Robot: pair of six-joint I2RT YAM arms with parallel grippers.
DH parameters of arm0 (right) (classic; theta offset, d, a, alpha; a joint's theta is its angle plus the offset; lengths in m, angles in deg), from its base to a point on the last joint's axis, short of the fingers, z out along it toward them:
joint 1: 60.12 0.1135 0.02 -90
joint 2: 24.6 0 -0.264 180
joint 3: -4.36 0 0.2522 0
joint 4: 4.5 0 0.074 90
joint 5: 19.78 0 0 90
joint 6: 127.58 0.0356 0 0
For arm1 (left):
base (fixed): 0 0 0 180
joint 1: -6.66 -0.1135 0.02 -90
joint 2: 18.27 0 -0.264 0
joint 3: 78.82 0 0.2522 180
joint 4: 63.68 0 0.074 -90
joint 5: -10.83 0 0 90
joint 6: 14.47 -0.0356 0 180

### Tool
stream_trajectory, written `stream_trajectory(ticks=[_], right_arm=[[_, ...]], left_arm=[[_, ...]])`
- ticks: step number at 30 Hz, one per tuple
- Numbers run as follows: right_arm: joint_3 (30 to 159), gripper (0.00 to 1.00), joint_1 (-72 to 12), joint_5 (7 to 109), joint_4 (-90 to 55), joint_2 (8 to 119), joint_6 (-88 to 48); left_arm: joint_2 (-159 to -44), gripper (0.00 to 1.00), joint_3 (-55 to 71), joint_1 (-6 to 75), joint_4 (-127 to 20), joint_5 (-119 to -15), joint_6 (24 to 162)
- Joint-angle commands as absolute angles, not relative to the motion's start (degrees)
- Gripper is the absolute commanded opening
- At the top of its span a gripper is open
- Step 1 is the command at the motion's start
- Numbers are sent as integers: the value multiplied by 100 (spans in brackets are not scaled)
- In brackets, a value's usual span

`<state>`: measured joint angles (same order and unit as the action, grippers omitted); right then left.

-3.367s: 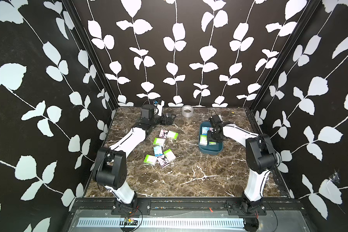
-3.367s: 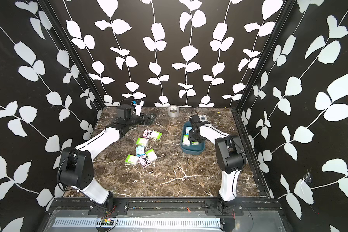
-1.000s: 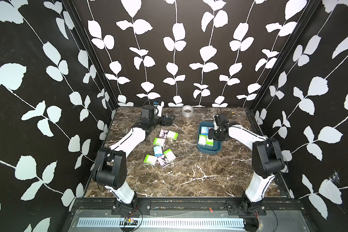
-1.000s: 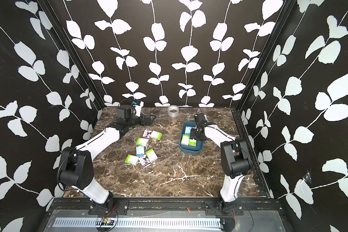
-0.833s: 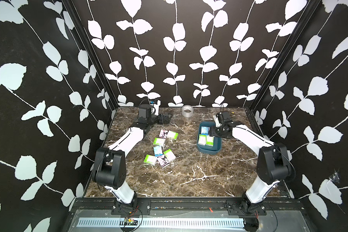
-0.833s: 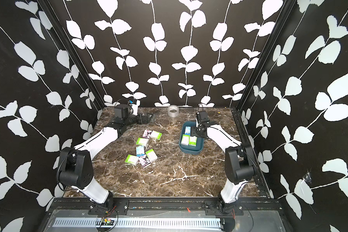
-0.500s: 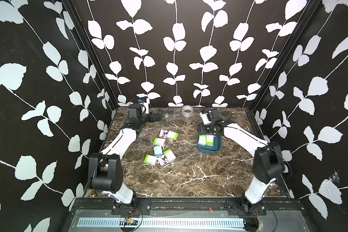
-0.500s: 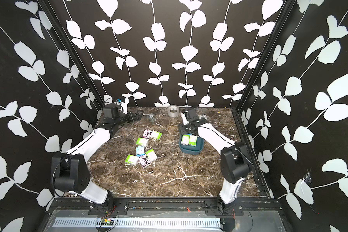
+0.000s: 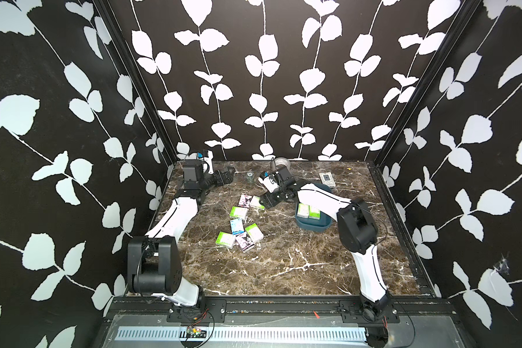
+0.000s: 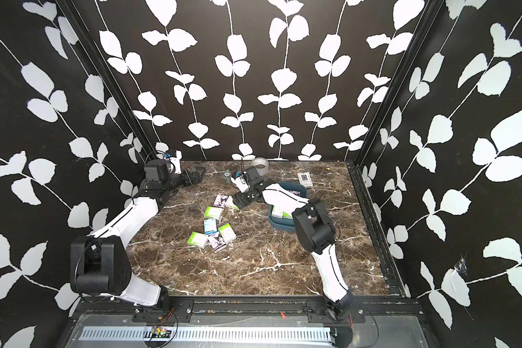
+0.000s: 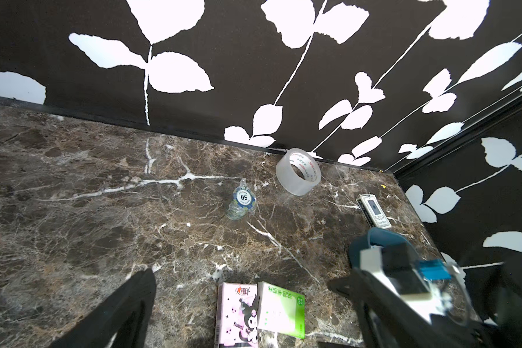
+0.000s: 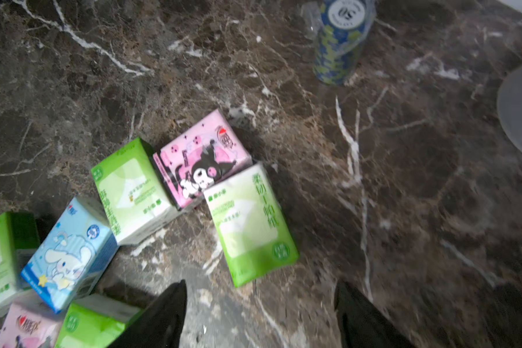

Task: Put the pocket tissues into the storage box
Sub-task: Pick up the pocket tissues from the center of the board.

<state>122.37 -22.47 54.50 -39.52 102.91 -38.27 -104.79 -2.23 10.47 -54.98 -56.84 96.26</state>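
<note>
The pocket tissues [image 9: 236, 226], small flat wrapped packs in lime-green, blue and pink cartoon print, lie loose at the centre of the brown marble-patterned bench [image 9: 284, 265] in both top views. A few more already sit in the shallow teal plastic storage box [image 9: 312, 226], right of centre. The right end effector [image 9: 267, 199], fingers apart and empty, hovers just beside the uppermost lime-green pack [image 12: 250, 223], which touches a pink cartoon pack [image 12: 202, 162]. A sound grasp probably calls for squaring the fingers across that pack's narrow sides and descending without dragging its neighbour. The left end effector [image 9: 226, 176], at upper left, appears parted and empty.
</note>
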Motion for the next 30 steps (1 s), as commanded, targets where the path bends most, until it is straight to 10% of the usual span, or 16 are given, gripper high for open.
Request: stream_trajectory(ticks=[1,30], right_arm=[[13048,82,-2160,5190,-4283,10648,-4222],[15077,82,-1936,5684,-5982,12011,-4997]], left_arm=[[-10230,99,-353,1043,-5711,-5486,9724],[-10132,99,-346,1040,-5619,-5570,9574]])
